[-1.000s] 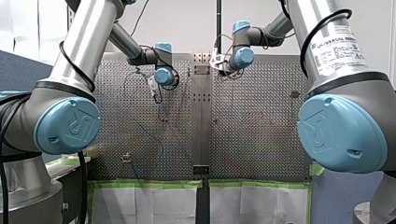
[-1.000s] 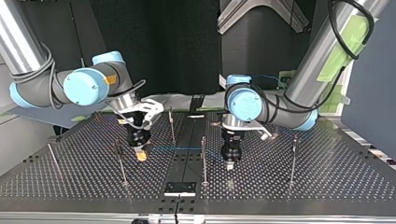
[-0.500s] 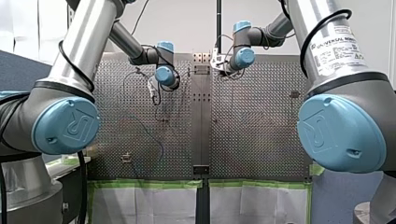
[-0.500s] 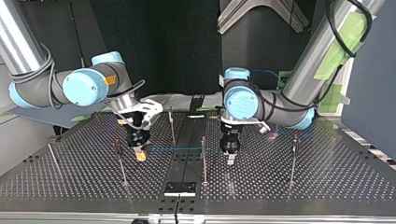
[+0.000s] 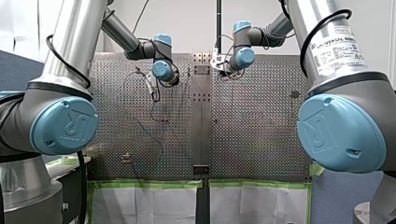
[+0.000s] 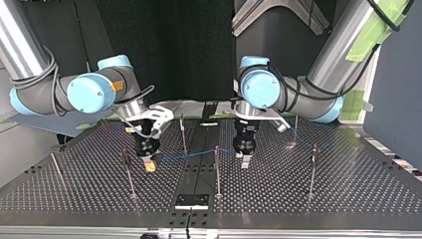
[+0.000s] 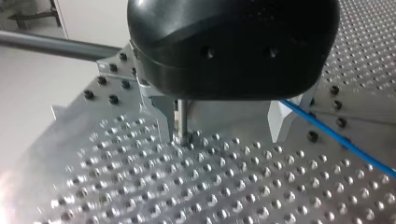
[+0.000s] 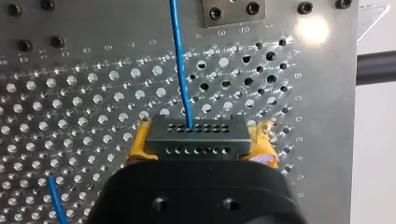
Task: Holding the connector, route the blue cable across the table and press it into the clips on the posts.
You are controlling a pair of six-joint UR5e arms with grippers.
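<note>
Start at the top view's left: the right gripper [image 6: 149, 166] hangs low over the table [image 6: 74, 199], about midway between its far and near edges and short of the dark centre strip [image 6: 204, 179]. In the right wrist view you see its yellow pads [image 8: 263, 137] pinching the black connector [image 8: 194, 137] from both sides, pin holes facing away from the gripper. The blue cable [image 8: 179, 65] leaves the connector's face and runs straight ahead over the perforated surface. A thin post [image 6: 128, 174] stands just beside this gripper, toward the near edge.

Follow the cable rightward in the top view and you find it crossing the centre strip and meeting the top of the middle post [image 6: 217, 169]; you cannot tell whether it sits in a clip there. It then reaches the left gripper [image 6: 245, 162], which points down with its tips close above the table. In the left wrist view its metal fingers [image 7: 161, 114] stand spread apart with a thin post between them, and the cable passes one finger on its outer side; whether they touch is unclear. Further right, a side post [image 6: 312, 169] stands toward the table's edge.
</note>
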